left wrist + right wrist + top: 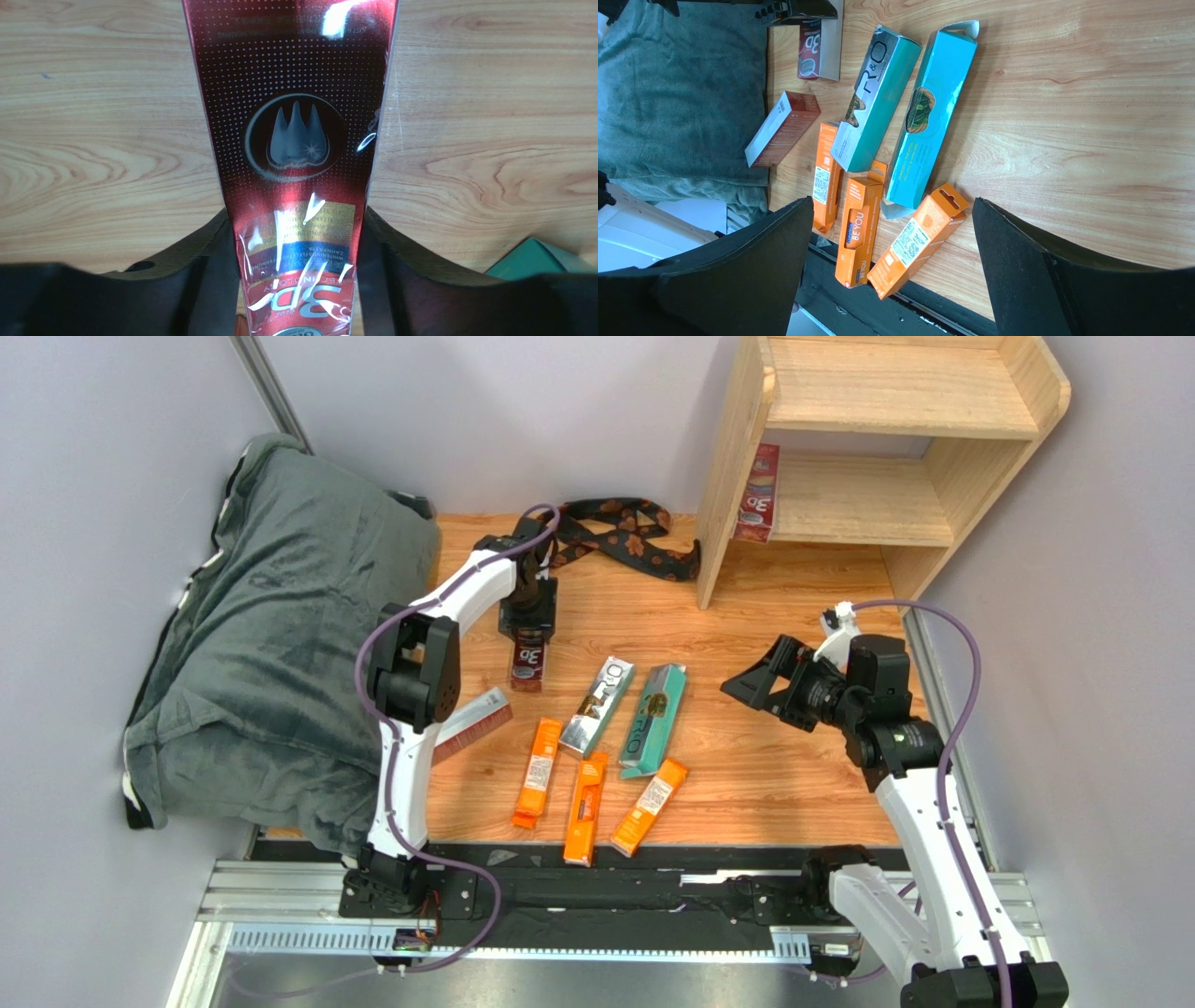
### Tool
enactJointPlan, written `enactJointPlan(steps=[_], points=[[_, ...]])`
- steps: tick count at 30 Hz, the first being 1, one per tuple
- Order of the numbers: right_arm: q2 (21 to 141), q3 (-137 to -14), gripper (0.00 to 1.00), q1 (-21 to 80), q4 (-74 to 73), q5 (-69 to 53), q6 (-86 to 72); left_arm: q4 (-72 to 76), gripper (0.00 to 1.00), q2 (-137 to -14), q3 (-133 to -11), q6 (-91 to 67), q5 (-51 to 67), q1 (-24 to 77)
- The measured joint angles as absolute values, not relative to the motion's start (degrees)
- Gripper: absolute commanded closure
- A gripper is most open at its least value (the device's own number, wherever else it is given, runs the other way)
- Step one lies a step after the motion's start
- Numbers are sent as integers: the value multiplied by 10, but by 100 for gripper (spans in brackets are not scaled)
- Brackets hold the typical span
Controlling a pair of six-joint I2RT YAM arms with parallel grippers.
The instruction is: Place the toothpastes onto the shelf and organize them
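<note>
My left gripper is shut on a dark red "3D" toothpaste box, filling the left wrist view between the fingers. A second dark red box lies by the blanket. A third stands on the shelf's lower tier. The silver-white box, teal box and three orange boxes lie on the table. My right gripper is open and empty above the table, right of them; its view shows the teal box and orange boxes.
A black-and-brown patterned strap lies at the back between the left arm and the shelf. A grey blanket covers the left side. A black rail runs along the table's near edge, close to the orange boxes.
</note>
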State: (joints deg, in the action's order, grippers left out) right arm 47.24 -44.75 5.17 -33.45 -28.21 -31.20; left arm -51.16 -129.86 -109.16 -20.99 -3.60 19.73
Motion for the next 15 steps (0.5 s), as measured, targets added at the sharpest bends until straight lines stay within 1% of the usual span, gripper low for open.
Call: enactJointPlan(steps=[4,10,13,15], points=[[471,-441,12,52,-336,-286,-312,-512,61,-1299,-1092,-207,-36,197],[467,-442,12,65,-337,-282,-312,-498,61,-1271,-1054,-207,-15,195],[471,-456,11,102,-343,-257,-312,-494,61,-1228,-1010,-210,12,194],[479,-479,11,143,-347,-233,-314,-483,61,-1183,-976,-218,37,192]])
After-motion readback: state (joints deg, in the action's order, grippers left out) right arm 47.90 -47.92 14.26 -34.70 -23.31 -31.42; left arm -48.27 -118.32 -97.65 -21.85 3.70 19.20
